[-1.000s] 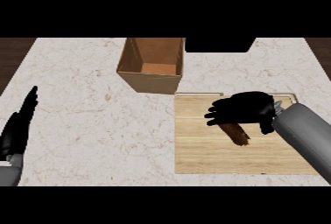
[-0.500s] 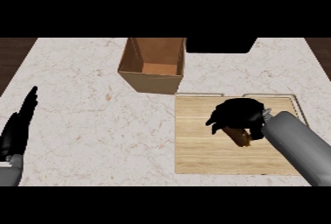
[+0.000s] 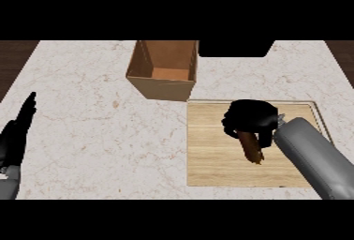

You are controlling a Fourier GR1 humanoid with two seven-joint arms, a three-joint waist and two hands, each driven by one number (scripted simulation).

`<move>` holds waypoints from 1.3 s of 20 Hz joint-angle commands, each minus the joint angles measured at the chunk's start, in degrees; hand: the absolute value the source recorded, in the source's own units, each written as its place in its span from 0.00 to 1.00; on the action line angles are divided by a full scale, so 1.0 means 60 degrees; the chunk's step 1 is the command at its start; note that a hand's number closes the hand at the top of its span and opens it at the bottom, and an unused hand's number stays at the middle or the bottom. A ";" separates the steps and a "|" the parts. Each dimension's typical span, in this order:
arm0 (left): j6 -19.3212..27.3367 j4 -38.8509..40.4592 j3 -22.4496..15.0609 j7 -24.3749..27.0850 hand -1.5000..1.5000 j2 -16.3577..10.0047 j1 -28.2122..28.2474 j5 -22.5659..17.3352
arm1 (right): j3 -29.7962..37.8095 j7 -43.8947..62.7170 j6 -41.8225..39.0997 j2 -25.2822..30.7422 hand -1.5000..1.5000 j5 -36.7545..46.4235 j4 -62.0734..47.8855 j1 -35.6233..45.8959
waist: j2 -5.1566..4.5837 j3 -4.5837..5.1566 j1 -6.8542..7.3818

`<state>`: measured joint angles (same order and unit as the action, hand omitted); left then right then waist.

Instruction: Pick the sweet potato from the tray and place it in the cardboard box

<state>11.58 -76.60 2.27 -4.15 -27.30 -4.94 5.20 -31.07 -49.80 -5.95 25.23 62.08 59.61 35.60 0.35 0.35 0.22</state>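
On the pale marble counter (image 3: 90, 117) there is one open cardboard box (image 3: 162, 88), one flat wooden tray (image 3: 211, 161) and one sweet potato (image 3: 253, 149); two black hands show. The box stands at the far middle of the counter, its near corner just beside the tray's far left corner. The right hand (image 3: 250, 120) is over the far half of the tray, its fingers curled down round the upper end of the sweet potato. The brown lower end sticks out from under the hand toward the view's lower edge. The sweet potato is over the tray's boards, near the tray's middle; whether it rests on the wood or is lifted off it cannot be told. The left hand (image 3: 17, 138) rests at the view's left edge, fingers straight and together, pointing up, touching nothing.
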 commanded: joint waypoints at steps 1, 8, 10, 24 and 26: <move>0.0018 0.0068 0.0133 0.0010 0.50 -0.0049 0.0055 0.0005 | 0.0997 0.2535 -0.0169 -0.0940 1.00 -0.0233 0.0125 -0.0128 | 0.0005 -0.0052 -0.0147; 0.0360 0.0348 0.0605 -0.0202 0.50 -0.0204 0.0724 -0.0061 | 0.4090 0.7993 0.0894 -0.0872 1.00 -0.0863 -0.0960 -0.1717 | 0.0462 0.0013 -0.1885; 0.0434 0.0372 0.0705 -0.0140 0.50 -0.0244 0.0920 -0.0053 | 0.4546 0.9287 0.1443 -0.1207 1.00 -0.0861 -0.0668 -0.1930 | 0.0573 0.0034 -0.1893; 0.0127 0.0124 0.0148 0.0262 0.50 0.0090 0.0478 0.0064 | 0.2017 1.7658 0.2018 -0.4172 1.00 0.2607 0.3782 -0.0139 | 0.0192 -0.0010 -0.0349; -0.0010 -0.0003 0.0113 0.0145 0.50 0.0019 0.0158 0.0056 | 0.1400 1.9167 0.1569 -0.4185 1.00 0.2665 0.4028 0.0571 | 0.0075 -0.0035 -0.0058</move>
<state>12.07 -76.14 3.90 -3.55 -27.66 -1.97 5.16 -16.74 50.68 7.01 1.95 75.93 78.52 34.36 1.85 0.37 -2.64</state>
